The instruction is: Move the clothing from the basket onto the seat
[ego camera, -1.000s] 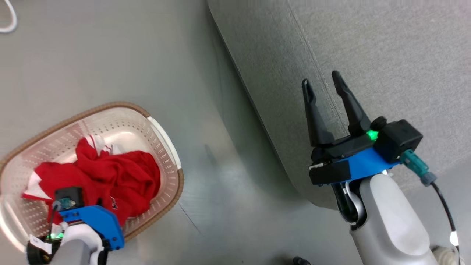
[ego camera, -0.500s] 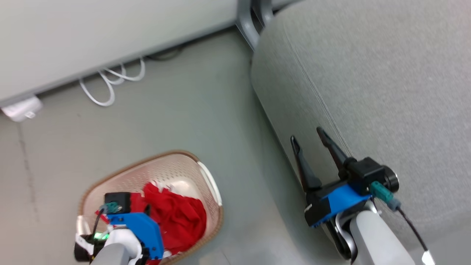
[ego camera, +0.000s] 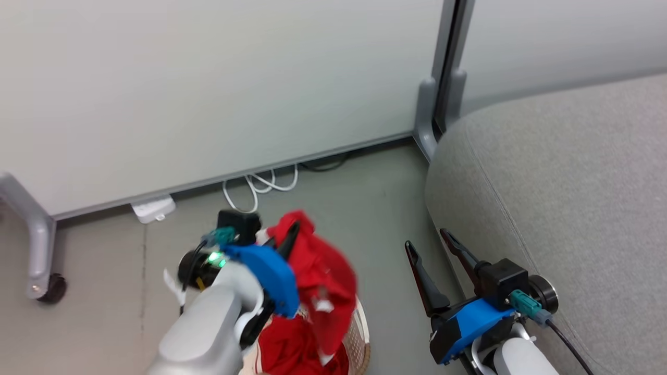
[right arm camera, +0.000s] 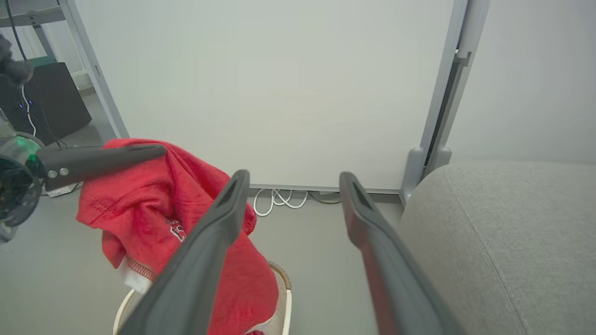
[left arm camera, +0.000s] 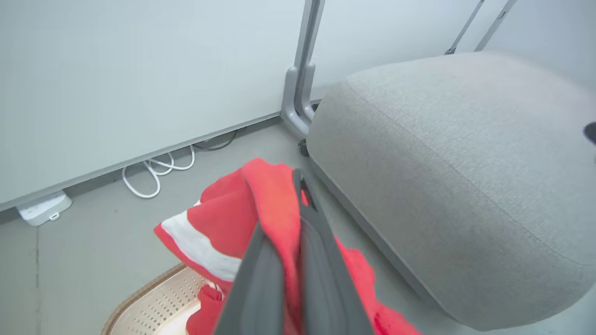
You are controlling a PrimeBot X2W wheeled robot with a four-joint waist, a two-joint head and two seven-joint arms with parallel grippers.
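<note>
Head view has the seat [ego camera: 573,208] filling the right side, its top bare, with a pale partition [ego camera: 208,78] behind. The basket [ego camera: 363,333] sits low on the floor beside the seat, mostly hidden by the left arm.

A second ago the left claw [ego camera: 292,234] was down in the basket among the red cloth. Now it is raised clear of the rim, and the camera has tilted up with it. It is clamped tight on one garment [ego camera: 318,265], which hangs in folds back toward the basket. A second garment [ego camera: 281,354] lies inside the basket. I judge the pick-up done for the first piece, with the carry across to the seat next, so the task is well short of halfway.

The right claw [ego camera: 425,238] is spread wide and holds nothing, just beside the seat's left edge.

White cables [ego camera: 260,185] and a white plug block [ego camera: 152,208] lie at the partition's foot.

In the right wrist view a small pale emblem [right arm camera: 174,230] shows on the garment, but it is too small to read. No other writing can be made out.
</note>
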